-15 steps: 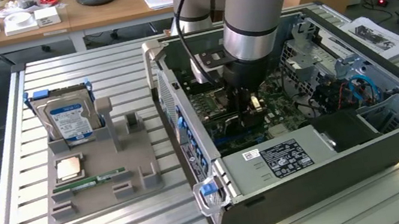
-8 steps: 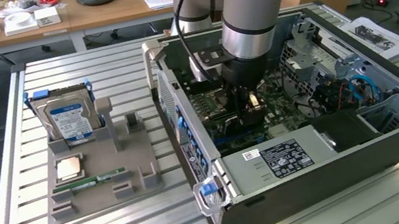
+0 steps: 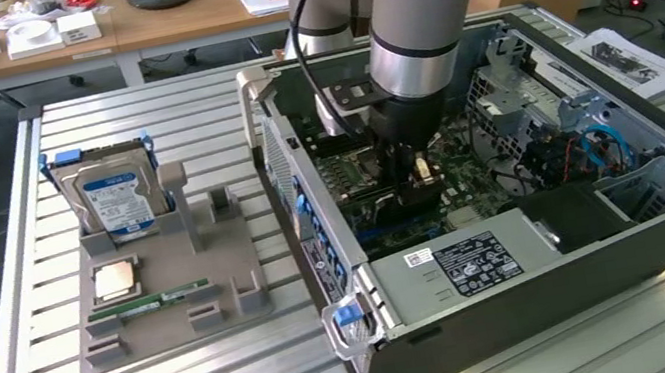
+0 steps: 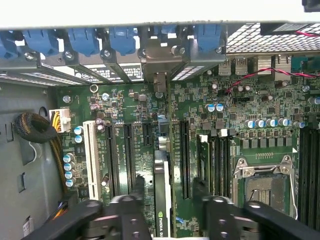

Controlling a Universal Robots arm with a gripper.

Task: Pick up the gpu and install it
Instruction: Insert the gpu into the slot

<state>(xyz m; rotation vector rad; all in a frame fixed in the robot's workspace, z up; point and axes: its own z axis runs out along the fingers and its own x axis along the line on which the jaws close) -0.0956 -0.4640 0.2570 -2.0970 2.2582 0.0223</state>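
Gpu [image 4: 161,200] stood on edge on the motherboard [image 4: 195,105] inside the open case [image 3: 565,279]. Gripper [image 4: 168,187] straddled it with jaws apart, a gap showing on each side, nothing held.

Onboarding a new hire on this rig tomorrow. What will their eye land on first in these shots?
The arm reaches down into the open PC case at the exterior view's right. Its gripper is open astride the gpu, which stands on edge over the green motherboard. Next comes the hard drive with the blue label, upright in the grey fixture at the exterior view's left.
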